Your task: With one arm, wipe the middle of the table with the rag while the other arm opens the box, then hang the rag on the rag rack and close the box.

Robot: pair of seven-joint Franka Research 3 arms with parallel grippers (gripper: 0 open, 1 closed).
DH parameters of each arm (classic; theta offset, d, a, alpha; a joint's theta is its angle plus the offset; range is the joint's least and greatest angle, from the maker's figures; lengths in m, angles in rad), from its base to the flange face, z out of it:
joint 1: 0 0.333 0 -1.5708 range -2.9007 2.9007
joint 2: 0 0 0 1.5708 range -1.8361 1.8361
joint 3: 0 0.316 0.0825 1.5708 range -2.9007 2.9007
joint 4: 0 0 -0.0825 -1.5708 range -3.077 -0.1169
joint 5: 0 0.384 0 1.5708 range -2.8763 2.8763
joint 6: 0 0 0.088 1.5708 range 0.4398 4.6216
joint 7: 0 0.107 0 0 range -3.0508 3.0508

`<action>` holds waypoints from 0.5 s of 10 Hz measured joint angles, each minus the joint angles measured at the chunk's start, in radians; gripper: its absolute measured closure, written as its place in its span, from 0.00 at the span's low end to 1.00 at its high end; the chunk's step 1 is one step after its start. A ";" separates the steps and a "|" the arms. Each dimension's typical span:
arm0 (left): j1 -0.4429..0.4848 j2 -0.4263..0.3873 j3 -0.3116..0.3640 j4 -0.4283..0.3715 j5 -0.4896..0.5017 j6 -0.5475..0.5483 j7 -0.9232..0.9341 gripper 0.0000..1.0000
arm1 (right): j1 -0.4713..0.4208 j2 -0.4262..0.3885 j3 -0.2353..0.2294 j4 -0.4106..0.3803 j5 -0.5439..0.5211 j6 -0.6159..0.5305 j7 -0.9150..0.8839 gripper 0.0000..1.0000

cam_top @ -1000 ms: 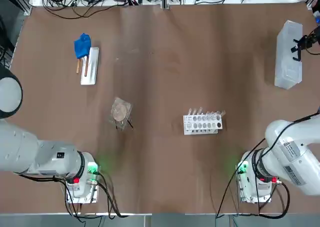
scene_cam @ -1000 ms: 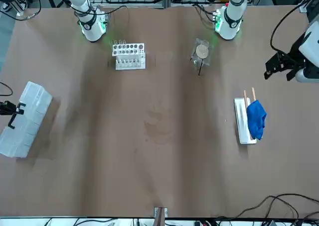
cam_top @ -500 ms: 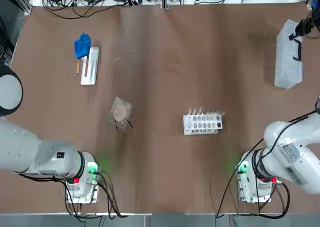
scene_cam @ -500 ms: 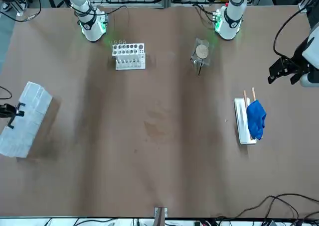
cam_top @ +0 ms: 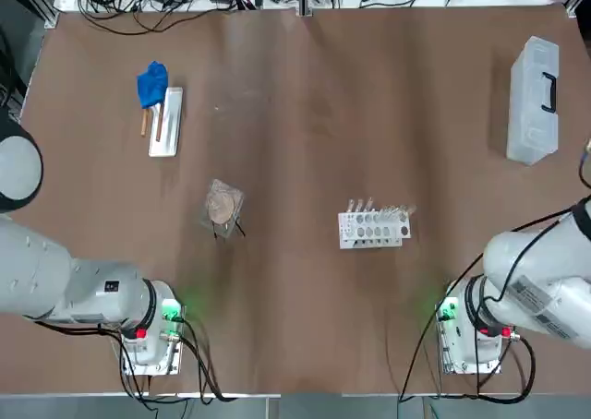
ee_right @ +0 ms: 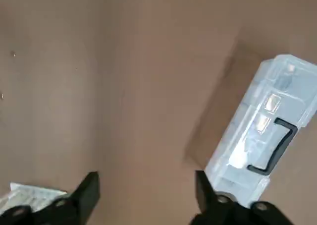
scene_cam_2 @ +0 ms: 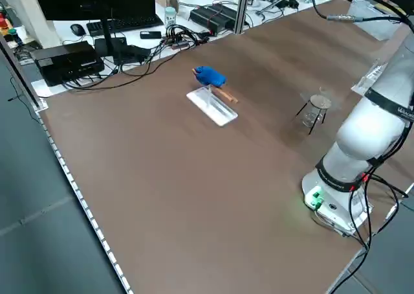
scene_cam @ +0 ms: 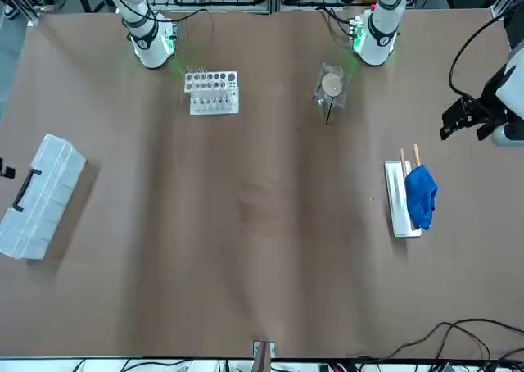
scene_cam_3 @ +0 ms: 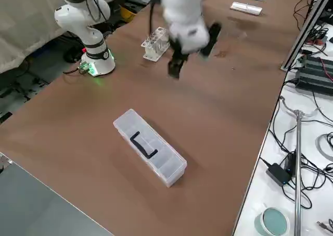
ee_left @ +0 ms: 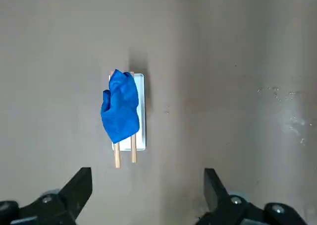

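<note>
Rag point(cam_top: 151, 83) first: from my seat I see the blue cloth draped over the wooden rods of the rag rack point(cam_top: 166, 122), far out on the robot's left side of the table point(cam_top: 295, 299); in the left wrist view it covers the far end of the white base and hangs partly off one edge. My left gripper point(scene_cam: 468, 120) hovers in the air off that side of the table, near the rack but touching nothing, its fingers point(ee_left: 79, 188) spread wide apart with bare tabletop between them. Across the table, the box point(cam_top: 533, 100) lies flat near the far corner on the robot's right, lid shut, black handle facing up. My right gripper point(scene_cam_3: 193, 51) is up in the air, well clear of the box; in the right wrist view both fingers point(ee_right: 86, 191) stand wide apart and hold nothing, with the box lying beyond one fingertip. Between the two arms, nearer their bases, a white tube rack point(cam_top: 373, 226) and a round tan disc in clear wrapping point(cam_top: 222, 206) sit well apart from each other and from the task items.
</note>
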State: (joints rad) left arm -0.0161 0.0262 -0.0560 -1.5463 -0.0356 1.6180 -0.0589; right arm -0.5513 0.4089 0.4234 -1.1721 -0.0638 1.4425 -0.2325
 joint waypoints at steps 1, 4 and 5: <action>0.000 0.003 0.000 0.000 0.000 0.000 0.000 0.01 | 0.057 -0.041 0.000 -0.037 -0.012 0.011 0.077 0.04; -0.005 0.004 -0.001 0.001 0.000 0.000 0.000 0.01 | 0.106 -0.152 -0.002 -0.199 -0.012 0.124 0.200 0.01; -0.005 0.005 -0.001 0.001 0.000 0.000 -0.001 0.01 | 0.106 -0.195 -0.006 -0.266 0.012 0.162 0.209 0.01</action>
State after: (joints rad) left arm -0.0214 0.0312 -0.0575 -1.5456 -0.0356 1.6180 -0.0594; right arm -0.4458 0.2135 0.4178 -1.4379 -0.0518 1.6045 -0.0232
